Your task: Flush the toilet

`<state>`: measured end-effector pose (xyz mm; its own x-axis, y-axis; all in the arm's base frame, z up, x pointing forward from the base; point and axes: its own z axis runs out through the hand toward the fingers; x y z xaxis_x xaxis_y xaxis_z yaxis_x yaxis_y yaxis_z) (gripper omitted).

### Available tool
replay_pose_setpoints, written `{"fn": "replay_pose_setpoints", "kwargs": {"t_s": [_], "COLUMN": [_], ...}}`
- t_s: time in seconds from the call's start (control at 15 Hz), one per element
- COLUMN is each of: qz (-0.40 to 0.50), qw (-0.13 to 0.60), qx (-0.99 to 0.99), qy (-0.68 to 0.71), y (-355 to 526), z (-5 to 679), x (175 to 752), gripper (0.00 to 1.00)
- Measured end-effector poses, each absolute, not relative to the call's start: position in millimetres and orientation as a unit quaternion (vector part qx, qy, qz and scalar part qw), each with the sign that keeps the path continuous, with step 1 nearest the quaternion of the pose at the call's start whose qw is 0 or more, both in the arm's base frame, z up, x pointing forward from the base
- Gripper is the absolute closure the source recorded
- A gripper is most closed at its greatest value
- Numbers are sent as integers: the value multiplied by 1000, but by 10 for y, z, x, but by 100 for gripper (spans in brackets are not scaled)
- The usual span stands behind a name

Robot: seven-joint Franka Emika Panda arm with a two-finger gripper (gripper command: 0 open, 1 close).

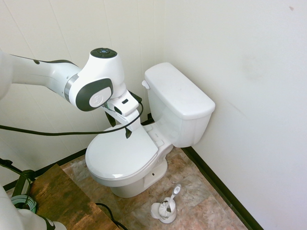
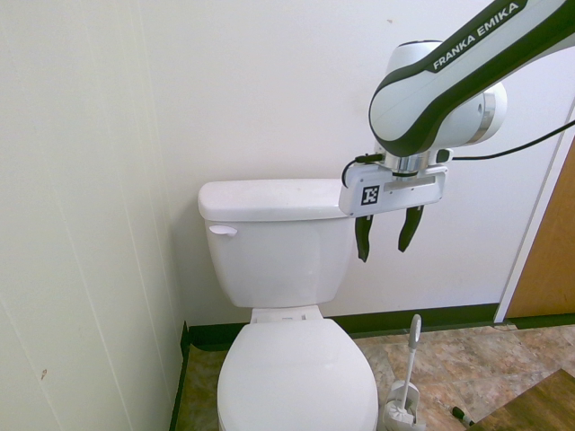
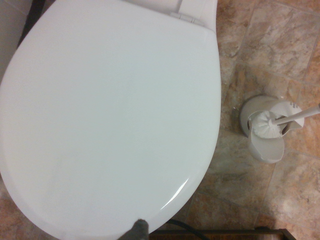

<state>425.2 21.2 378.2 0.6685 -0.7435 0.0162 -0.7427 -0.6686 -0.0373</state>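
Tool (image 2: 386, 235) hangs open and empty, fingers pointing down, in the air above the closed seat lid (image 1: 121, 154) and in front of the tank (image 1: 178, 104). The toilet (image 2: 287, 269) sits in a corner, tank against the back wall. The flush lever (image 2: 222, 231) is a small white tab on the tank's front face, at the upper corner nearest the side wall (image 2: 81, 215).

Step in hand, as I judge it: travel across the tank front to the lever, on the far side from the tool. Best done by bringing one finger down onto the lever's free end and pressing; no grasp needed.

Room: open air over the seat lid lets the tool cross freely. Tight spot is the lever's corner, near the side wall and right under the overhanging tank lid edge. A brush holder (image 1: 164, 209) stands on the floor beside the bowl, well clear of the path.
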Motion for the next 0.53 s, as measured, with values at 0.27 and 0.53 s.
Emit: {"fn": "replay_pose_setpoints", "kwargs": {"t_s": [0.27,0.53], "qz": [-18,-30], "qw": [22,50], "qx": [-915,-917], "qy": [402,395], "y": [348,953], "z": [3786,3916], "x": [4378,4989], "gripper": [0,0]}}
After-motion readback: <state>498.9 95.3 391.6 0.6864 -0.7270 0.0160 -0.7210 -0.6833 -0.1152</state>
